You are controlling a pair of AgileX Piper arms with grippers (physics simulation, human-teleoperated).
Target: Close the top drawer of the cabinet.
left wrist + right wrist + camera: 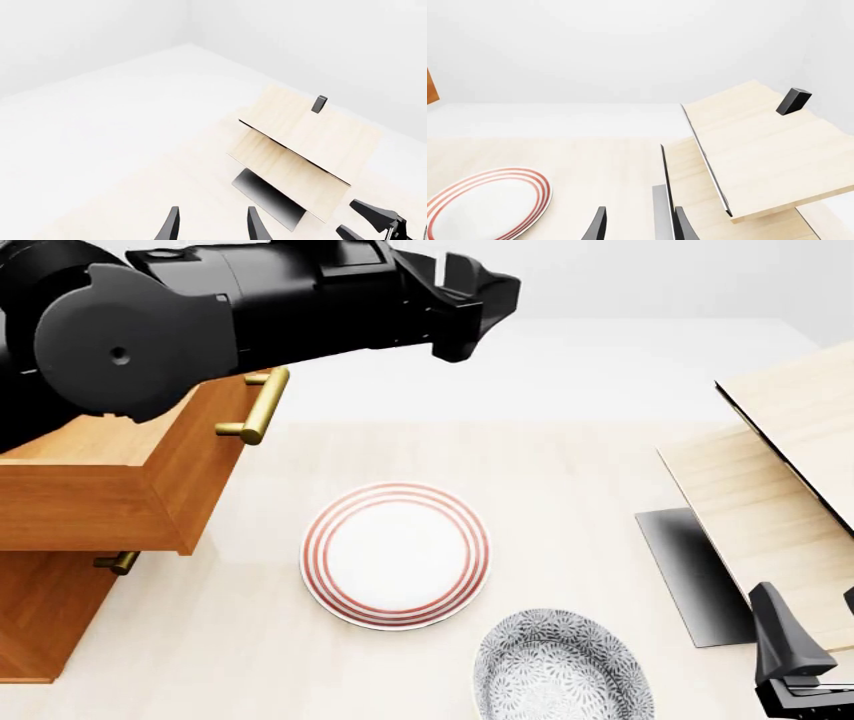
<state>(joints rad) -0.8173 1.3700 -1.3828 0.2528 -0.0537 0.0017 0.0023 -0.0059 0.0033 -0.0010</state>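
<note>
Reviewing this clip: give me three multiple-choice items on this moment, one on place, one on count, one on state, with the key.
1. In the front view, the red-ringed plate lies
A. inside the top drawer
B. on the table between cabinet and pale wood structure
C. on the pale wood structure

2. Plates in view:
A. one
B. two
C. four

3. The top drawer is
A. pulled out
B. shut flush
C. removed

Key: 1 B, it sits on the table right of the cabinet; 2 B, it and the grey patterned plate; 3 A, its box juts past the lower front.

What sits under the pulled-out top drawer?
Below the top drawer shows the cabinet front and one end of a lower brass handle. The left arm hides the drawer's inside.
</note>
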